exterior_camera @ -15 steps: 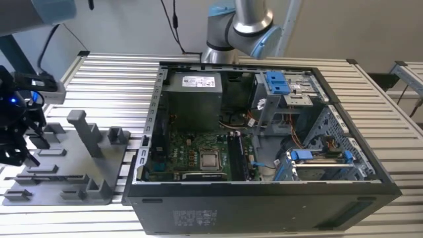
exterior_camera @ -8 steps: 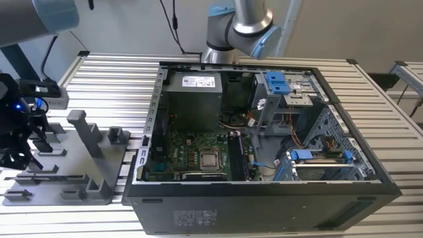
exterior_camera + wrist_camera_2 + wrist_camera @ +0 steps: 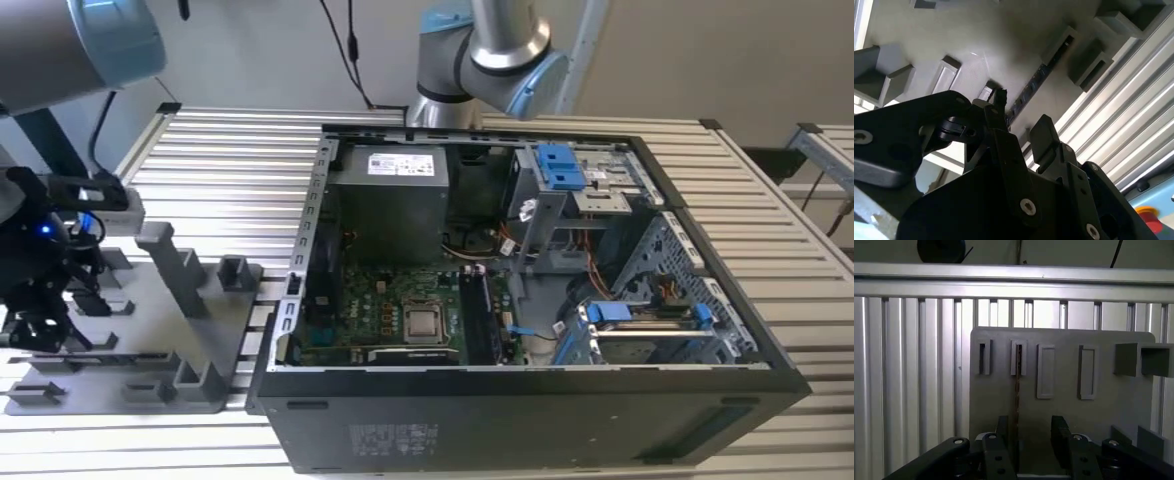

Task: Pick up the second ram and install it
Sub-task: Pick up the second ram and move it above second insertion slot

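Second ram [image 3: 1016, 385] stands on edge in the grey holder [image 3: 140, 350], lower left of the exterior view. My gripper [image 3: 1030, 429] hangs open over it, with the board close to one finger. Closing off-centre could tilt it or jam it in the slot.

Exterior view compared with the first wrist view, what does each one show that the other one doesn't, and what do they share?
Exterior view: the open computer case with its motherboard and power supply box. First wrist view: the second ram standing on edge in a slot, with the open gripper close by it. Shared: the grey holder plate on the slatted table, with the gripper above it.
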